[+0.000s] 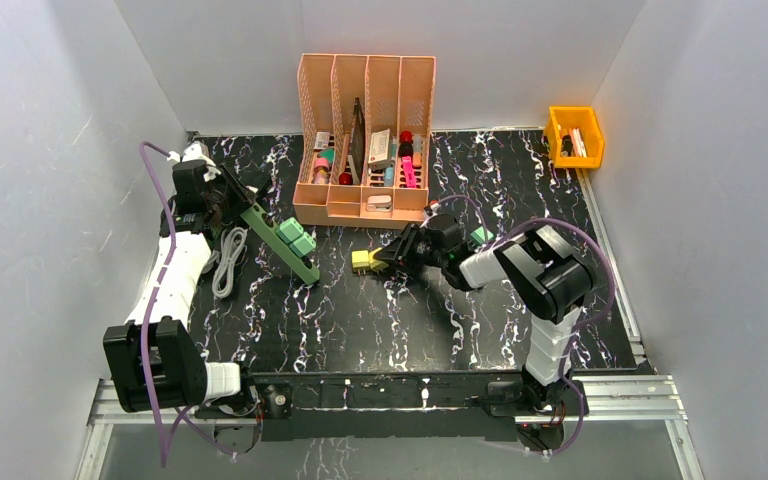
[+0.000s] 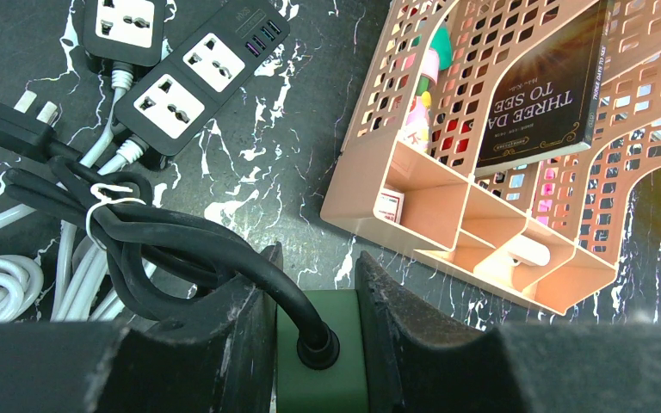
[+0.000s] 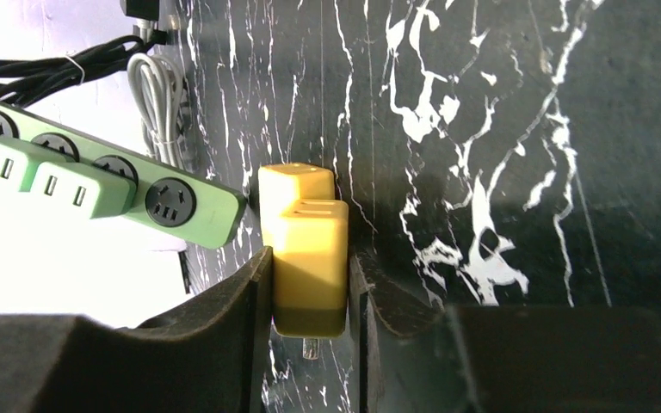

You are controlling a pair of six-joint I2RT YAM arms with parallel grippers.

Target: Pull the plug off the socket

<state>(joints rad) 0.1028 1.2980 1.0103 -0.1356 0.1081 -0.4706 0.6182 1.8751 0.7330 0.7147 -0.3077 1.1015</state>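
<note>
The green power strip, the socket (image 1: pixel 282 243), is held up slanted over the left of the black marble table. Two pale green plugs (image 1: pixel 298 237) sit in it. My left gripper (image 2: pixel 314 267) is shut on the strip's cable end (image 2: pixel 323 361), where the black cord (image 2: pixel 224 249) enters. My right gripper (image 3: pixel 310 258) is letting go of a yellow plug (image 3: pixel 311 267), clear of the strip (image 3: pixel 151 206) with a metal prong (image 3: pixel 310 348) showing at its back. A second yellow block (image 3: pixel 296 182) lies just beyond it. From above, the yellow plug (image 1: pixel 364 260) sits at the table's middle in front of my right gripper (image 1: pixel 388 258).
A peach desk organizer (image 1: pixel 365 205) with a book and small items stands at the back centre. An orange bin (image 1: pixel 575 135) sits at the back right. Black power strips (image 2: pixel 198 73), a black plug (image 2: pixel 13 125) and coiled white cables (image 1: pixel 228 262) lie by the left arm. Grey walls enclose three sides.
</note>
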